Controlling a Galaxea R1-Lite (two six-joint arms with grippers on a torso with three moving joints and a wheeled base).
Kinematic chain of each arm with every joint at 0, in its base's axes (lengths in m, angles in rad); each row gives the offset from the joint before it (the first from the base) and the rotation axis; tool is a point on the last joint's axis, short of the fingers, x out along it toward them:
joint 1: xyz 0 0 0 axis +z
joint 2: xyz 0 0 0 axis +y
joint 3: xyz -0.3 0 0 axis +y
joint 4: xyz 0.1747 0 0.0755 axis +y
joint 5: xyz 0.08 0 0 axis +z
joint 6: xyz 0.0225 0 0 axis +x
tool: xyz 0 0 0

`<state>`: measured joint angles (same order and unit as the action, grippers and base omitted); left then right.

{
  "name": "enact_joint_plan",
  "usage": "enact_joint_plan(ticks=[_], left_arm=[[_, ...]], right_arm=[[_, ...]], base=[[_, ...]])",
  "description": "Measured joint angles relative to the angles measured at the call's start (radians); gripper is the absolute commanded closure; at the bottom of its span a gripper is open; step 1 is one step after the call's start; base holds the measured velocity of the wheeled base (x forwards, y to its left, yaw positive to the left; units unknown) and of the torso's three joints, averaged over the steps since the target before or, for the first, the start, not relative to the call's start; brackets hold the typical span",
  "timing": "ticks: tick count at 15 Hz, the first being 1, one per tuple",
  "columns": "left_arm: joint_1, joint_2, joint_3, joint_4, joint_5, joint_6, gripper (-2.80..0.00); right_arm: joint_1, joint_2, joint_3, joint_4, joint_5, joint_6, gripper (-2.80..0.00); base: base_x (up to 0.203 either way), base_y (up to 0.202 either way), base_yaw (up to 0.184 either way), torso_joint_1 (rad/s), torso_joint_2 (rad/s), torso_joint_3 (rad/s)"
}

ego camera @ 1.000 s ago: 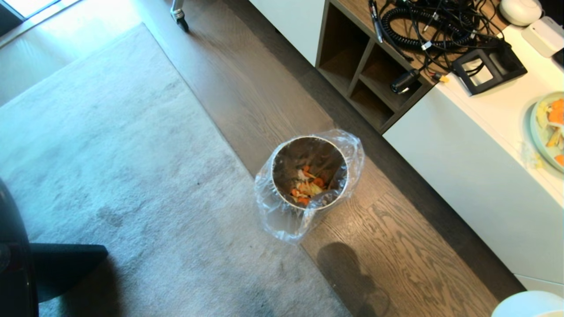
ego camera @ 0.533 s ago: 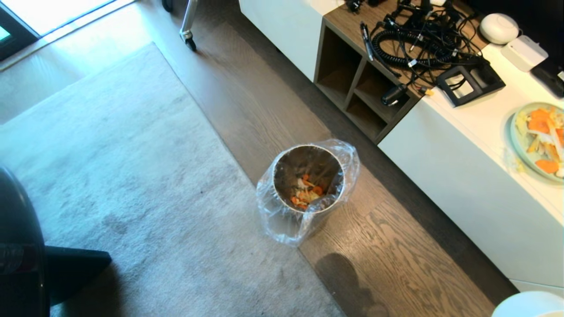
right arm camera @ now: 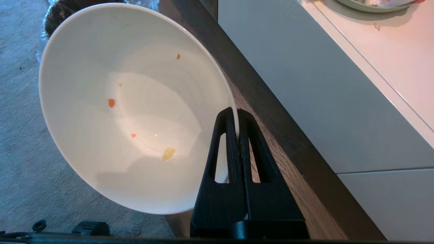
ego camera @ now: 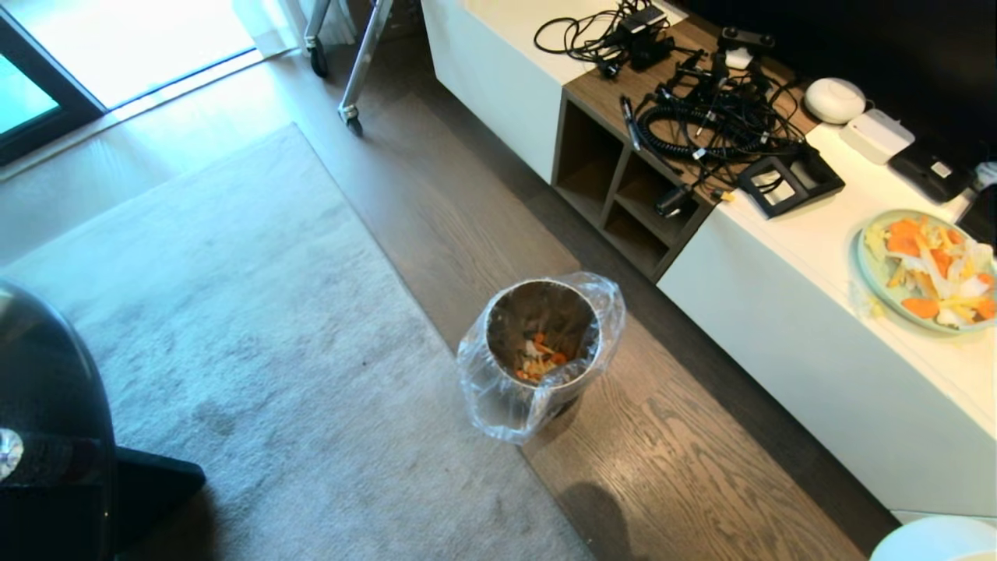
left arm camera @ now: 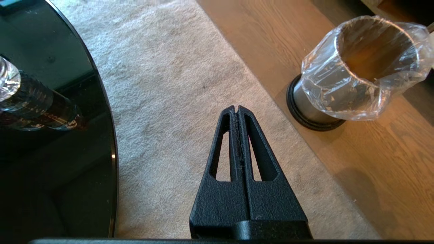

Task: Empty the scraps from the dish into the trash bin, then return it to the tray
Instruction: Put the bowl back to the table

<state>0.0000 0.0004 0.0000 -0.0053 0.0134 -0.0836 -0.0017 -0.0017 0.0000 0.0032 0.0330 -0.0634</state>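
Note:
The trash bin (ego camera: 498, 389), brushed metal with a clear liner bag, stands on the wood floor at the carpet's edge, and it also shows in the left wrist view as the bin (left arm camera: 339, 91). Orange and pale scraps (ego camera: 539, 358) lie at its bottom. My right gripper (right arm camera: 236, 113) is shut on the rim of the dish (right arm camera: 118, 112), a white bowl held tilted, with only a few tiny orange and yellow bits inside. A sliver of the dish (ego camera: 935, 541) shows at the head view's lower right corner. My left gripper (left arm camera: 236, 109) is shut and empty over the carpet. The tray is out of view.
A white cabinet (ego camera: 818, 327) runs along the right, bearing a pale-green plate (ego camera: 872, 280) heaped with mixed pieces and a tangle of cables (ego camera: 701, 109). A round glossy black tabletop (left arm camera: 51, 142) with a bottle (left arm camera: 30, 101) stands at the left. Grey carpet (ego camera: 234, 312) covers the floor.
The whole head view has shifted as the camera tilted up: the bin looks smaller and more of the cabinet top and far floor shows. Nothing in the scene itself moved.

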Motion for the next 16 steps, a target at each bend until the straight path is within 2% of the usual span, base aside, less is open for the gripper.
enact_joint_plan(ticks=[16], left_arm=[[0.000, 0.000, 0.000, 0.000, 0.000, 0.000, 0.00]], right_arm=[[0.000, 0.000, 0.000, 0.000, 0.000, 0.000, 0.00]], base=[[0.000, 0.000, 0.000, 0.001, 0.00, 0.202]])
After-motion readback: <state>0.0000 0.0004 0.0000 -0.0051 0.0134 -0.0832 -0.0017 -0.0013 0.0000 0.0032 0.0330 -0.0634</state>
